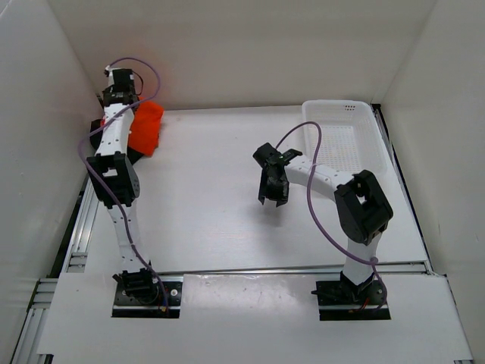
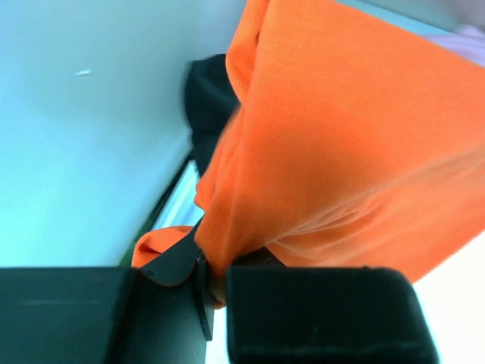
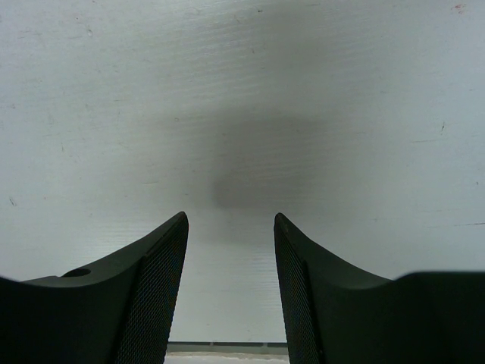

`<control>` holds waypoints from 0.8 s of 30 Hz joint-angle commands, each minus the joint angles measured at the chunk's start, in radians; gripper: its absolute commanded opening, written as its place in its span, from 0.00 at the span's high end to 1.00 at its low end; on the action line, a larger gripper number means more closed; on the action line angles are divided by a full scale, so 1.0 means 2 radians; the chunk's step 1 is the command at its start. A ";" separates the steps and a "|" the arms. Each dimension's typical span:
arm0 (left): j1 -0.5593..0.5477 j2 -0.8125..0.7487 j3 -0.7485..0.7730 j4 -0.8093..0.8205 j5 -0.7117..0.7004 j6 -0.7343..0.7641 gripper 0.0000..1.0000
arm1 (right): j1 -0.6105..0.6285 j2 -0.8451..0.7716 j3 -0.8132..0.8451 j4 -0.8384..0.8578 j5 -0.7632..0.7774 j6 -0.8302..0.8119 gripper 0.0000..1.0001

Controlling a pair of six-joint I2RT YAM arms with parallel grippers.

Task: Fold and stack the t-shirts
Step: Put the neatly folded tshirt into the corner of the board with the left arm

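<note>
From above, the orange t-shirt (image 1: 145,127) is bunching at the worktop's (image 1: 204,212) far left corner, and the white basket (image 1: 345,140) is sitting far right. In the left wrist view, the left jaws are clamping a fold of the orange t-shirt, with a black t-shirt (image 2: 208,106) lying behind. In the right wrist view, the right jaws are standing apart over the worktop, gripping nothing.
</note>
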 commanded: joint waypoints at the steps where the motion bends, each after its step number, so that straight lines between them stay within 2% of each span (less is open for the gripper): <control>1: 0.027 -0.058 0.010 0.015 -0.008 -0.001 0.90 | -0.001 -0.023 0.005 -0.008 0.012 -0.006 0.46; 7: 0.056 -0.031 0.020 0.020 0.002 -0.001 0.90 | -0.001 -0.008 0.030 -0.017 0.008 -0.011 0.46; 11: 0.080 0.018 0.031 0.024 -0.005 -0.001 0.89 | -0.001 0.002 0.047 -0.027 0.008 -0.016 0.46; 14: 0.087 0.050 0.051 0.030 -0.009 -0.001 0.38 | -0.001 0.002 0.047 -0.033 0.008 -0.022 0.45; 15: 0.092 0.069 0.065 0.030 -0.017 -0.001 0.09 | -0.001 0.002 0.052 -0.037 0.008 -0.022 0.45; 16: 0.092 0.080 0.073 0.034 -0.021 -0.001 0.00 | -0.001 0.002 0.052 -0.043 0.008 -0.022 0.45; 20: 0.103 0.110 0.119 0.056 -0.048 -0.001 0.00 | -0.001 0.006 0.062 -0.047 0.008 -0.026 0.45; 24: 0.098 0.065 0.087 0.061 -0.041 -0.001 0.00 | -0.001 0.006 0.072 -0.047 0.008 -0.026 0.45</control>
